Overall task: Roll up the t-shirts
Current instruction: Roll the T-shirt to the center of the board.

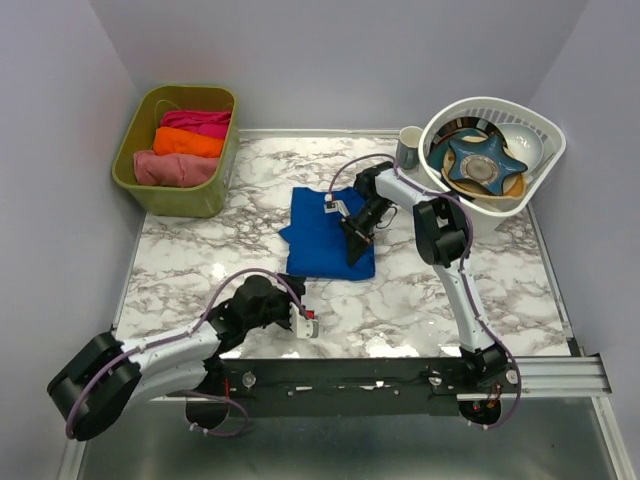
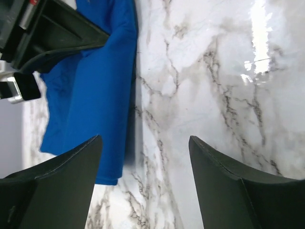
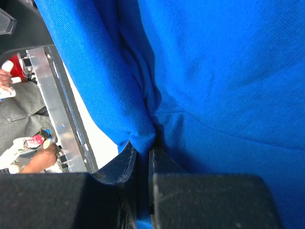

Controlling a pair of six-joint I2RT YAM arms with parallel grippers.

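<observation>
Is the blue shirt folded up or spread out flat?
Folded. The blue t-shirt lies as a compact layered rectangle, its edge pinched by the right end effector.

One t-shirt (image 1: 312, 235), three rolled cloths (image 1: 188, 142), one bin (image 1: 185, 203)

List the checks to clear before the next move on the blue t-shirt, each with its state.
1. Right pincer pinches a fold of the blue t-shirt: ok.
2. Left pincer open and empty: ok.
3. Left pincer off the cloth, over the marble table: ok.
4. T-shirt rolled: not ok, no roll yet.
5. Grip takes every cloth layer: cannot tell.
</observation>
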